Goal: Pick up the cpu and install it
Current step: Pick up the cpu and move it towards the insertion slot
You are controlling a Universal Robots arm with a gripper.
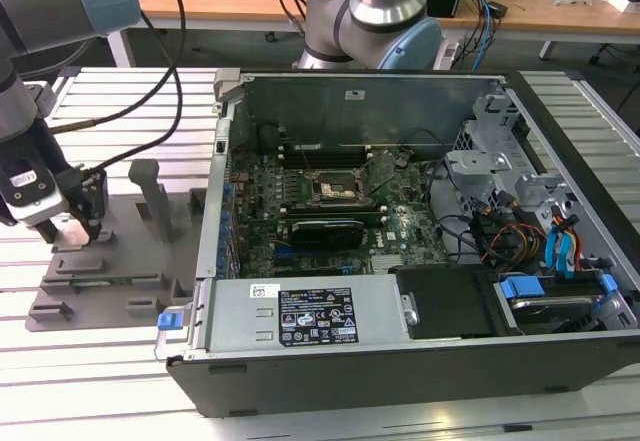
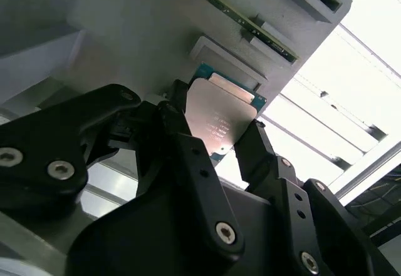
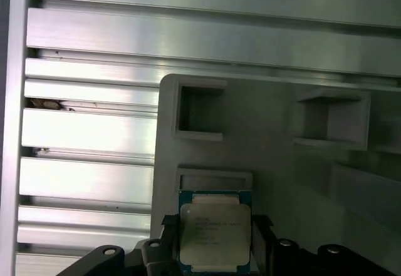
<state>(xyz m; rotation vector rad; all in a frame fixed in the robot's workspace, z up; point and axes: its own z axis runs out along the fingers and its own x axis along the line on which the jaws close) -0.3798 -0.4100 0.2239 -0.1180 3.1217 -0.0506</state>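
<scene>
In the exterior view your tool [image 1: 72, 223] is down at the grey holder [image 1: 110, 273]. The holder lies on the slatted surface [image 1: 90, 401], to the exterior view's left of the open computer case [image 1: 330, 366]. That placing makes sense: the holder serves as the pick-up station, well apart from the socket [image 1: 335, 189] on the board inside the case, where the chip belongs.

In the second wrist view the cpu [image 2: 220, 121] sits between the two black fingers [image 2: 183, 144], its metal top facing the camera. The fingers meet its opposite edges, so I judge the tool closed on the cpu, probably gripping by the sides to spare the underside.

In the first wrist view the cpu [image 3: 215, 229] lies just beside the holder's raised lip, which likely keeps it square for the grip. You cannot tell whether it has left the holder.
</scene>
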